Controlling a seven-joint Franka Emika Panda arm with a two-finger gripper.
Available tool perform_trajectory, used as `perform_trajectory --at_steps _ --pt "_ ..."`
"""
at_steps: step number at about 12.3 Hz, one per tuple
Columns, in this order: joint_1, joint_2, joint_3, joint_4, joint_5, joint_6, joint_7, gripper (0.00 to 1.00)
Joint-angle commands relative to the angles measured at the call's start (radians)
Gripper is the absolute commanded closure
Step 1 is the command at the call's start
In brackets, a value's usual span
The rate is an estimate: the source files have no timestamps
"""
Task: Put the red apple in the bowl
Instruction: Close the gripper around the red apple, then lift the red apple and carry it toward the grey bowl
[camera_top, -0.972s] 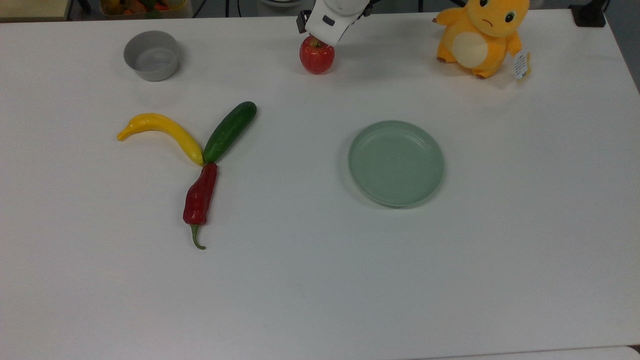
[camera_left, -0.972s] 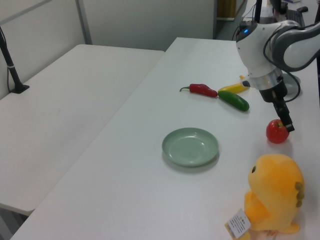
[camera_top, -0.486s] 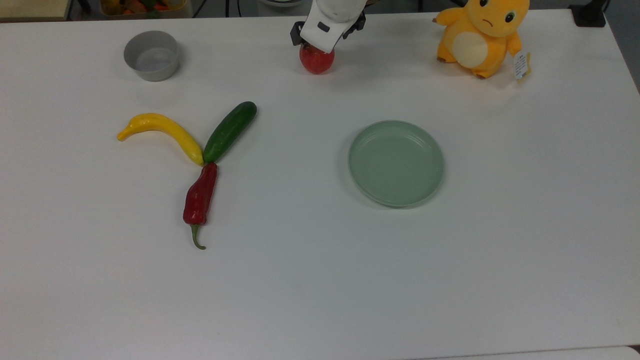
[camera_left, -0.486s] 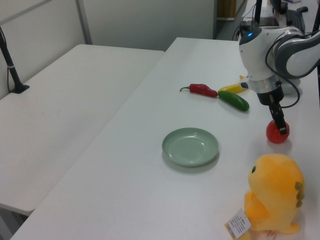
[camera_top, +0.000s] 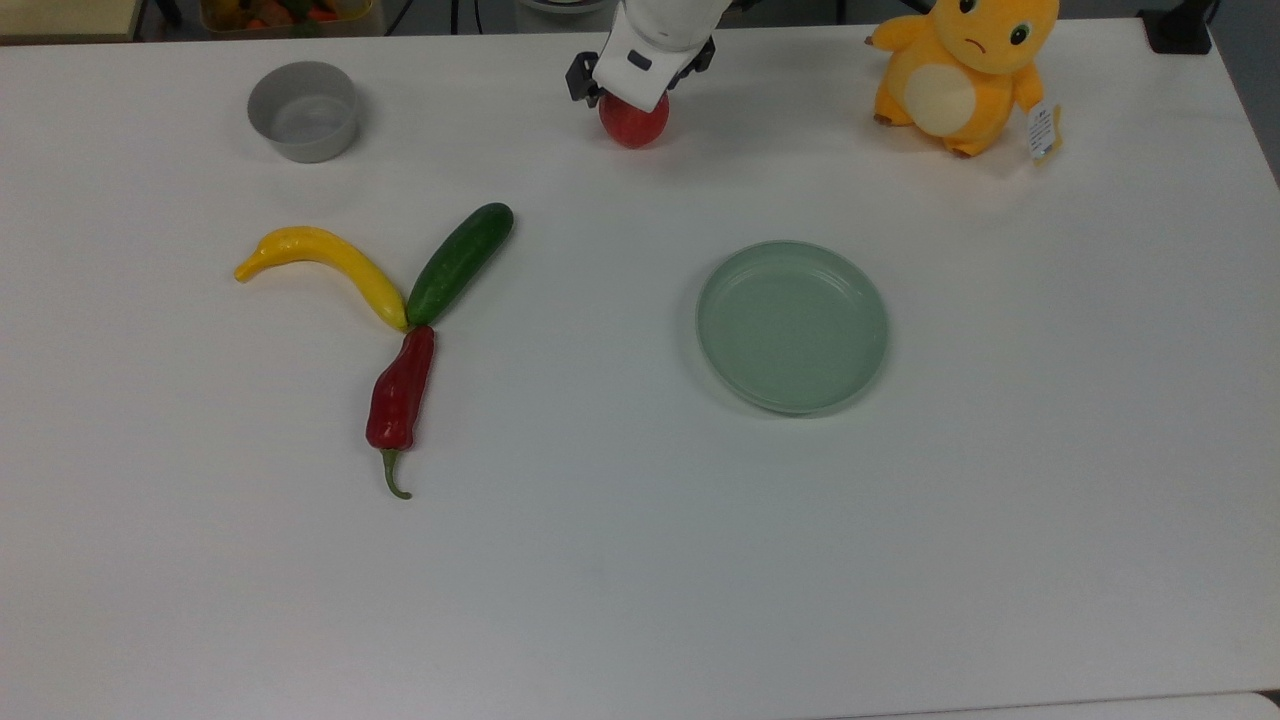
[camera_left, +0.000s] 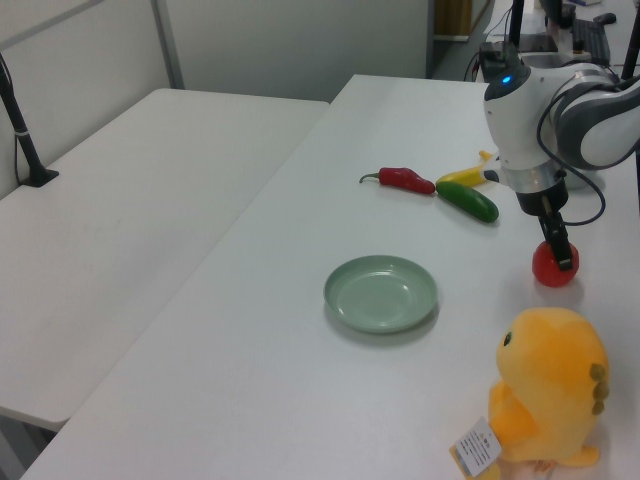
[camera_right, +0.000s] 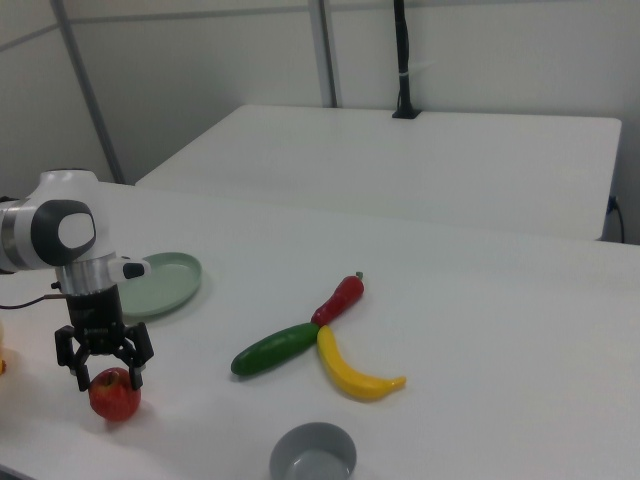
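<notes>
My gripper (camera_right: 104, 372): fingers spread, straddling the apple (camera_right: 114, 395) on the table (camera_top: 640, 560), not closed. Bowl (camera_top: 303, 110): well apart. Cucumber (camera_top: 459, 263), plate (camera_top: 792, 326), plush toy (camera_top: 960, 70) around; open table between apple and bowl.

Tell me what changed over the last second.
The gripper swung from beside the red apple to directly above it, shifting toward the top view's left, and came down so its open jaws straddle the apple's top. Nothing is gripped yet. The apple, the bowl and everything else on the table stayed put.
</notes>
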Motion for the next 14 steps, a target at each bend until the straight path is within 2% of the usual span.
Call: perform_trajectory --at_steps 1,2,8,11,14 --pt "-0.008 -0.024 0.011 -0.053 -0.018 0.061 0.017 0.0" --pt "-0.008 -0.024 0.011 -0.053 -0.017 0.061 0.017 0.03" --pt "-0.026 -0.025 0.011 -0.047 -0.017 0.055 0.02 0.71" --pt "-0.028 -0.033 0.012 -0.036 -0.015 0.037 0.022 0.75" --pt "-0.032 -0.047 0.012 0.049 -0.014 -0.087 0.02 0.75"
